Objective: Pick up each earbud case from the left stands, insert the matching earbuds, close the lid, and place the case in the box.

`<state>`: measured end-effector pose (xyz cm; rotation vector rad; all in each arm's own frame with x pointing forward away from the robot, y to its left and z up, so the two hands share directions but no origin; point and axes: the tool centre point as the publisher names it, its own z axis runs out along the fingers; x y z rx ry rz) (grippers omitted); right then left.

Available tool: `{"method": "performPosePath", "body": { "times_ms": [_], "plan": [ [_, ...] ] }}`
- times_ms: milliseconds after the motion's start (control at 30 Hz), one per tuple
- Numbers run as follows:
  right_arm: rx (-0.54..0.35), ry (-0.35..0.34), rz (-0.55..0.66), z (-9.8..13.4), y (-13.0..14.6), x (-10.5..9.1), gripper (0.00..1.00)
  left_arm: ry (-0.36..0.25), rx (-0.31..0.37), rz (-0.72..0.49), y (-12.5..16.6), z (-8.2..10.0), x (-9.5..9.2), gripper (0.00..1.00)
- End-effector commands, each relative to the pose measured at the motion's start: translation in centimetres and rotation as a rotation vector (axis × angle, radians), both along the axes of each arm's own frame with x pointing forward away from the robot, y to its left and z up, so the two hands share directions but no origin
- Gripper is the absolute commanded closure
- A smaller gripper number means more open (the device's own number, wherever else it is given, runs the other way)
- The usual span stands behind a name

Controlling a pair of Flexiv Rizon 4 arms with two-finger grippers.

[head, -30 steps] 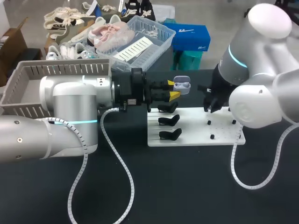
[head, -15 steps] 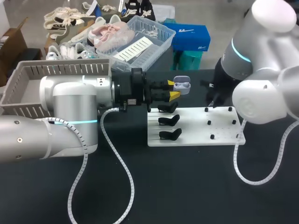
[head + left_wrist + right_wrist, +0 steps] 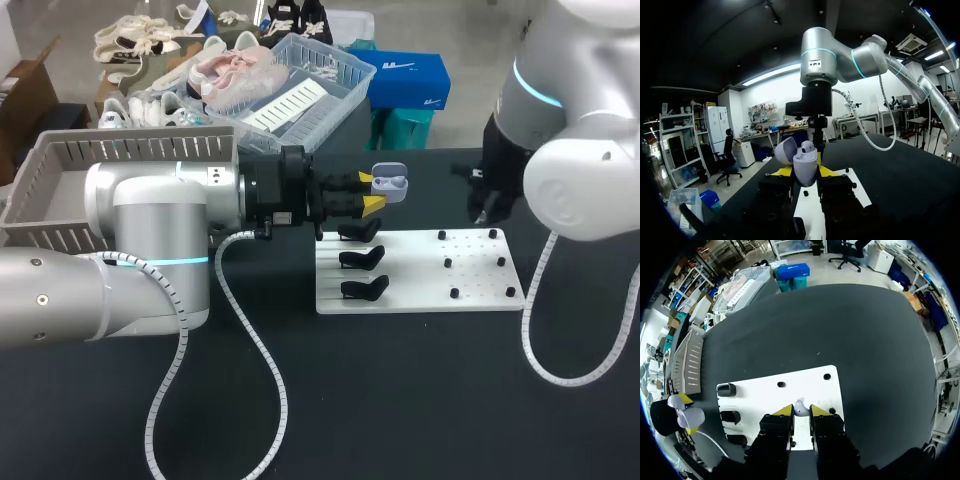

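My left gripper (image 3: 371, 192) is shut on an open lavender earbud case (image 3: 390, 184), held level above the far end of the white board (image 3: 420, 275). In the left wrist view the case (image 3: 805, 167) sits between the yellow tips with its lid (image 3: 784, 150) swung back and one earbud (image 3: 808, 146) seated in it. My right gripper (image 3: 486, 208) hangs above the board's far right corner, apart from the case. The right wrist view shows this gripper (image 3: 801, 411) shut on a small lavender earbud (image 3: 800, 407) over the board (image 3: 790, 382).
Three black stands (image 3: 362, 258) line the board's left side, and small black pegs (image 3: 455, 293) dot its right side. A grey slatted box (image 3: 60, 165) stands at the table's far left behind my left arm. My left arm's white cable (image 3: 265, 360) loops over the black tabletop.
My right arm has risen and drawn back to the right, away from the board's pegs, with its fingers staying closed. My left arm and the case have not moved.
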<state>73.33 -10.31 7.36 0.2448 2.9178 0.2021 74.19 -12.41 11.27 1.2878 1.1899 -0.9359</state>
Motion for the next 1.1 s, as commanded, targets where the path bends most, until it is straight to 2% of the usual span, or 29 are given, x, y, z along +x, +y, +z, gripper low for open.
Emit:
{"method": "performPosePath", "body": {
  "times_ms": [33,233,467,700,1100],
  "plan": [
    [0.011,-0.026,0.007,1.6,-1.5,-2.6,1.0,-0.002,-0.002,0.004,0.0,-0.1,0.0,1.0],
    [-0.013,0.003,0.091,2.9,-2.6,-4.7,1.0,-0.002,-0.002,0.004,0.0,-0.1,0.0,1.0],
    [-0.127,-0.003,0.316,5.6,-1.7,-5.7,1.0,-0.002,-0.002,0.004,0.0,-0.1,0.0,1.0],
    [-0.189,-0.033,0.462,8.1,0.4,-5.3,1.0,-0.002,-0.002,0.004,0.0,-0.1,0.0,1.0],
    [-0.144,-0.109,0.701,10.9,4.2,-3.9,1.0,-0.002,-0.002,0.004,0.0,-0.1,0.0,1.0]
  ]
}}
